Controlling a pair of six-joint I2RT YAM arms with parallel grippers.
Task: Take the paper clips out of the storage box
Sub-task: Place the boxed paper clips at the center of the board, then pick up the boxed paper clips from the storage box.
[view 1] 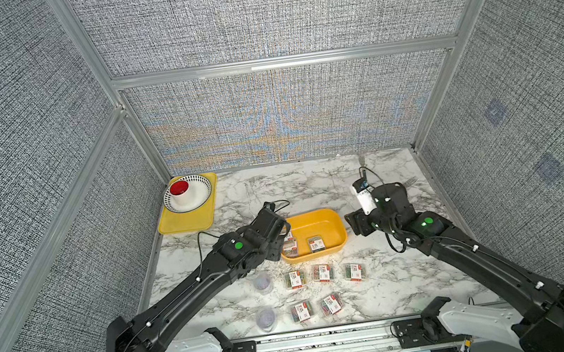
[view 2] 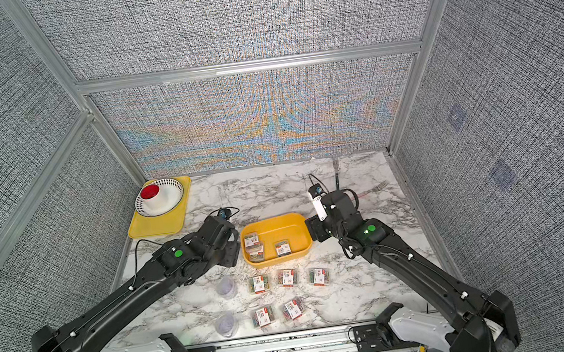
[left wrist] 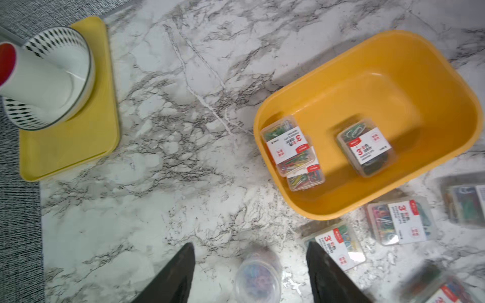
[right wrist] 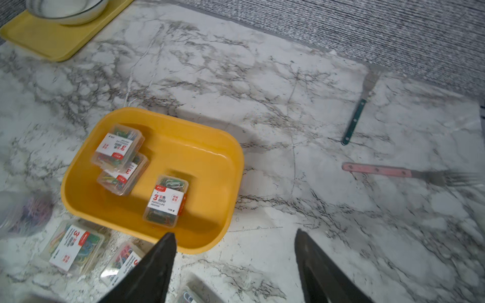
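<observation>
The storage box (view 1: pixel 315 217) (view 2: pixel 280 227) (left wrist: pixel 393 99) (right wrist: pixel 199 162) is a deep yellow-orange tub at mid-table. Three packs of paper clips lie inside: two stacked at its left end (view 1: pixel 290 248) (left wrist: pixel 288 147) (right wrist: pixel 118 148) and one near the middle (view 1: pixel 316 243) (left wrist: pixel 366 149) (right wrist: pixel 166 200). Several more packs (view 1: pixel 323 272) and two round tubs (view 1: pixel 262 282) (view 1: pixel 266 317) sit on the table in front. My left gripper (left wrist: pixel 249 243) hangs open and empty above a round tub (left wrist: pixel 258 280), beside the box's left end. My right gripper (right wrist: pixel 235 233) is open and empty by the box's right end.
A flat yellow tray (view 1: pixel 186 221) at the back left carries a patterned bowl (view 1: pixel 198 195) with a red-lined white cup (view 1: pixel 179 192). A green-handled utensil (right wrist: pixel 353 123) and a pink-handled fork (right wrist: pixel 380 171) lie at the back right. Grey walls enclose the table.
</observation>
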